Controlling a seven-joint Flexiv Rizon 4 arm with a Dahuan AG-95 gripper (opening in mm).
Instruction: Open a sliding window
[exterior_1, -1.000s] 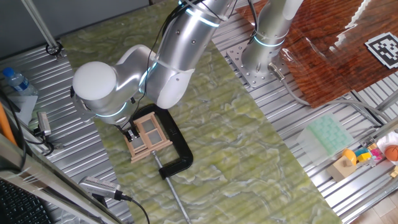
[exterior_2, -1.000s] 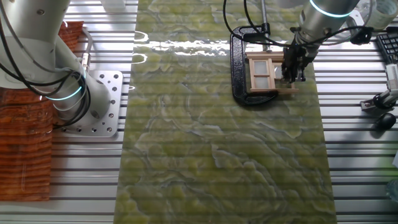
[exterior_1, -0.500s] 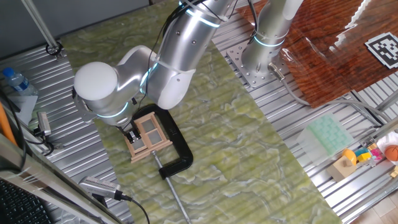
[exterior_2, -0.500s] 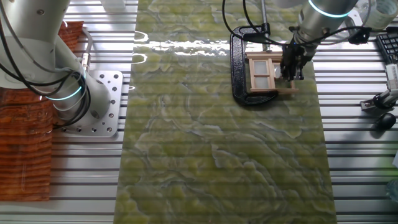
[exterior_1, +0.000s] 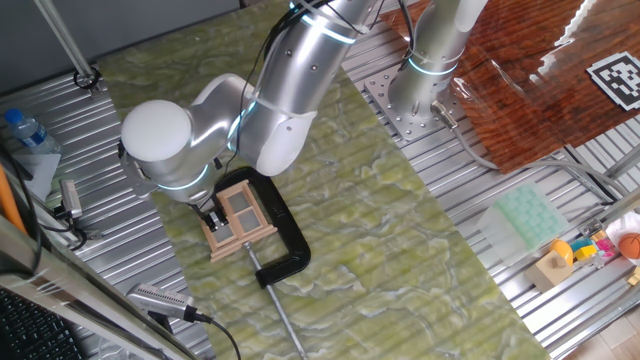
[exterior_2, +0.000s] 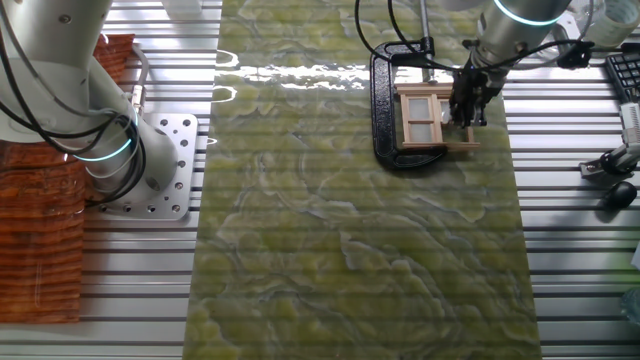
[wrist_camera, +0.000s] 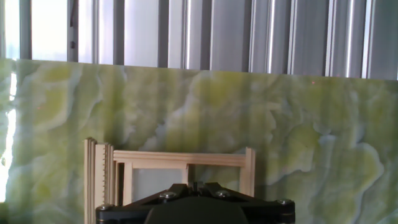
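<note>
The sliding window (exterior_1: 238, 218) lies flat on the green mat (exterior_1: 380, 230), held inside the black C-clamp (exterior_1: 285, 240). The gripper (exterior_2: 467, 108) sits over the window's edge, its fingers closed.

Ribbed metal table (exterior_2: 570, 280) under a green marbled mat (exterior_2: 360, 250)

On the mat: the window (exterior_2: 425, 118) in a black clamp (exterior_2: 385, 100). Off the mat, on bare metal: bottle (exterior_1: 25, 130), toys (exterior_1: 585, 250), pale green tray (exterior_1: 527, 215).

Black C-clamp (exterior_1: 283, 240) on green marbled mat (exterior_1: 400, 250)
</note>
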